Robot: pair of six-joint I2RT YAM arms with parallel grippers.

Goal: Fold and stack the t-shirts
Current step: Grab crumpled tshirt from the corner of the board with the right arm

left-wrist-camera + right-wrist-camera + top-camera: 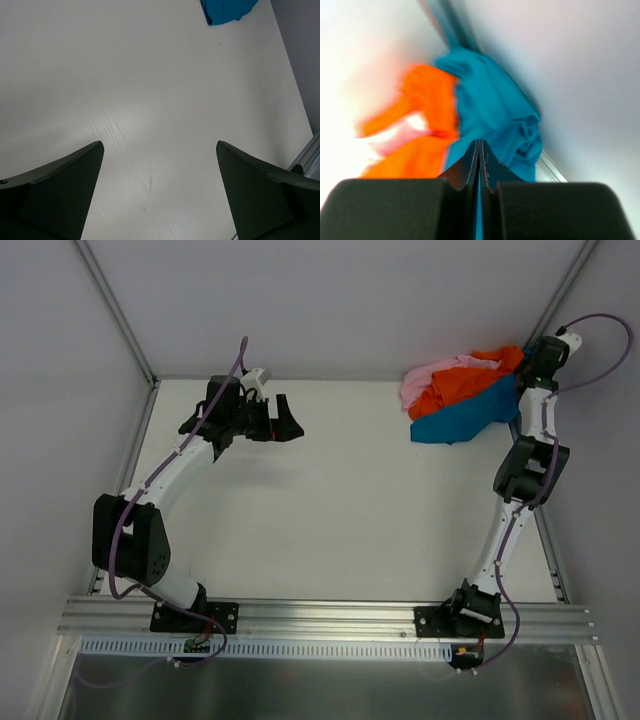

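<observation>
Pinching a fold of the teal-blue shirt (pixel 465 420), the right gripper (pixel 479 146) is clamped tight at the table's (pixel 330 510) far right corner. All three t-shirts are bunched there, strung leftward along the far edge: teal, orange shirt (pixel 460 385), pink shirt (pixel 425 380). The left gripper (pixel 159 144), jaws wide apart, hangs over the table's far left, well away. Sleeves and hems are lost in the crumple.

Soft cloth t-shirts (pixel 462 398) on matt white table (pixel 330 510).
</observation>
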